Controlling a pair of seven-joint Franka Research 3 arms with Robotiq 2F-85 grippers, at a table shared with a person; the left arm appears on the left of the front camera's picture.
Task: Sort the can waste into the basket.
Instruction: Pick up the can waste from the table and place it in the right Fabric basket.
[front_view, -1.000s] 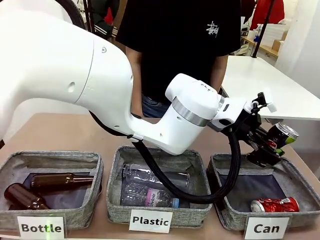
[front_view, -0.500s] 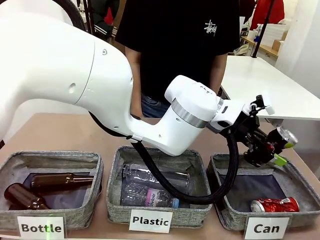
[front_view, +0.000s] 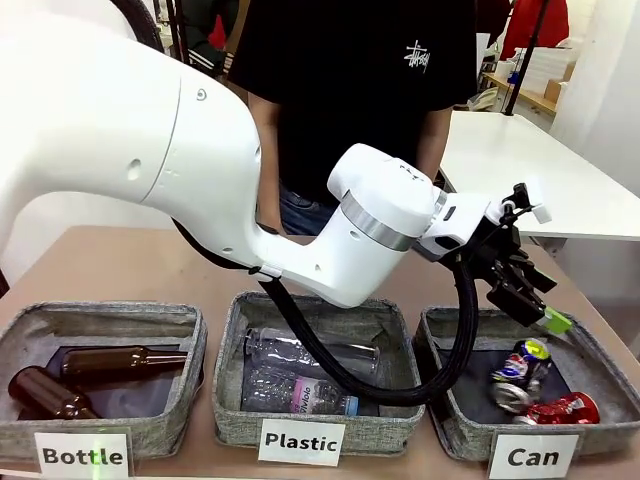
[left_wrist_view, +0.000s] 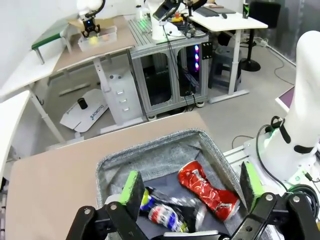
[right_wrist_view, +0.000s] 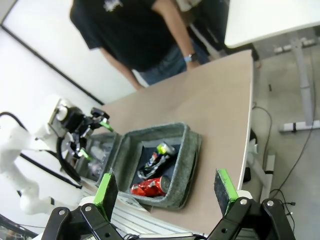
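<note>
Fingers of your left gripper (left_wrist_view: 191, 192) stand wide apart and hold nothing, above the Can basket (front_view: 455, 432). Inside it, the dark can (front_view: 518, 366) lies just beside the red can (front_view: 562, 408). Your right gripper (right_wrist_view: 166, 192) is spread too, empty, off to the side.

We are seeing our right gripper (right_wrist_view: 167, 192) hanging with its jaws wide apart and empty, above the table edge, while beyond it the grey basket (right_wrist_view: 186, 159) is holding the red can (right_wrist_view: 150, 186) and the dark can (right_wrist_view: 155, 159).
</note>
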